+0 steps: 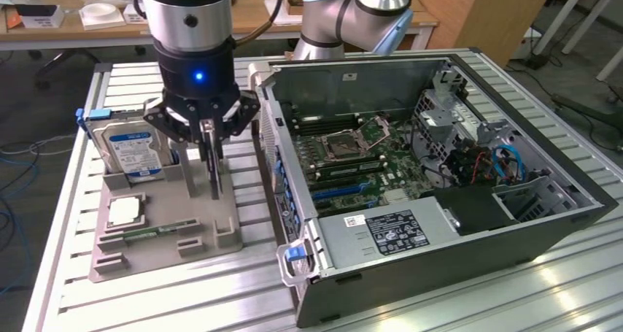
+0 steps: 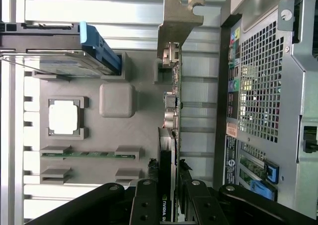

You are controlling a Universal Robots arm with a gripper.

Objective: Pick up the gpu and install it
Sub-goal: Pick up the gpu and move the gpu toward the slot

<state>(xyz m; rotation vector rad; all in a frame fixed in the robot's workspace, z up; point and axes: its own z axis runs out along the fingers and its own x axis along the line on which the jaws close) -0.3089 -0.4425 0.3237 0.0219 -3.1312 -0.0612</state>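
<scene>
The gpu stands on edge as a slim dark strip over the grey holder tray, its lower end clear above the tray's slot. In the wrist view the gpu runs edge-on, with its pale metal bracket at the far end. My gripper hangs straight above it. The two black fingers press against either face of the card, so the gripper is shut on the gpu. The open computer case, with its green motherboard, lies to the exterior view's right of the tray.
On the tray stand a silver hard drive with a blue label, a square processor and a small green memory stick. The case's side wall stands close beside the card. A second robot arm stands behind the case.
</scene>
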